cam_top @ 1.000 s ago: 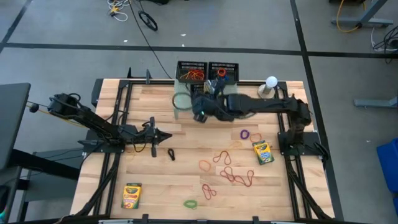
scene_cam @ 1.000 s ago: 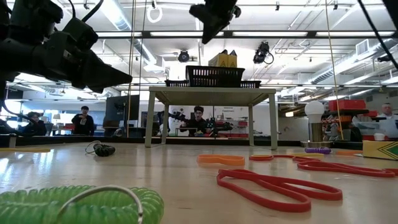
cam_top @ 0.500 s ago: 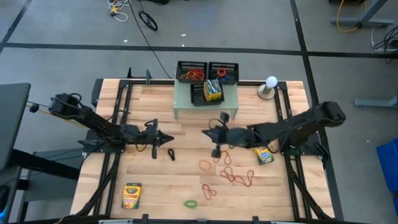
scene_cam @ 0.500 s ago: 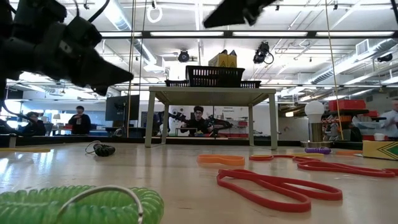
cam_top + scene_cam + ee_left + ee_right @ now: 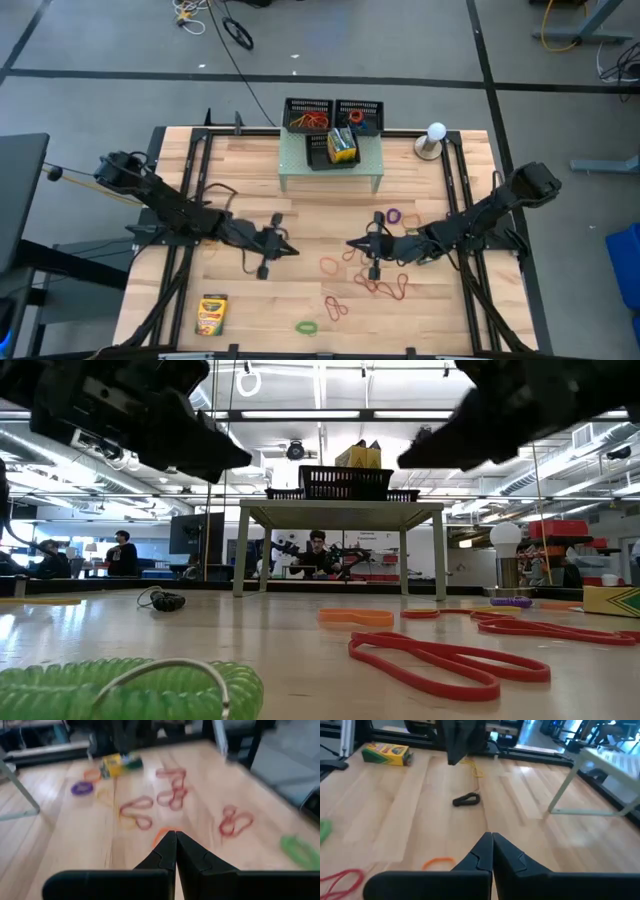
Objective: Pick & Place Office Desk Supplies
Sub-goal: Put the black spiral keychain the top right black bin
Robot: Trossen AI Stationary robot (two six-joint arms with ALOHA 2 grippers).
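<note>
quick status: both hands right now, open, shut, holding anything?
Left hand: shut, empty, above the bare wood left of the rubber bands.
Right hand: shut, empty, over the rubber bands.

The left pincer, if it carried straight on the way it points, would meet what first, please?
Probably the orange rubber band just ahead of the shut left pincer, with the right pincer beyond; depth is uncertain.
</note>
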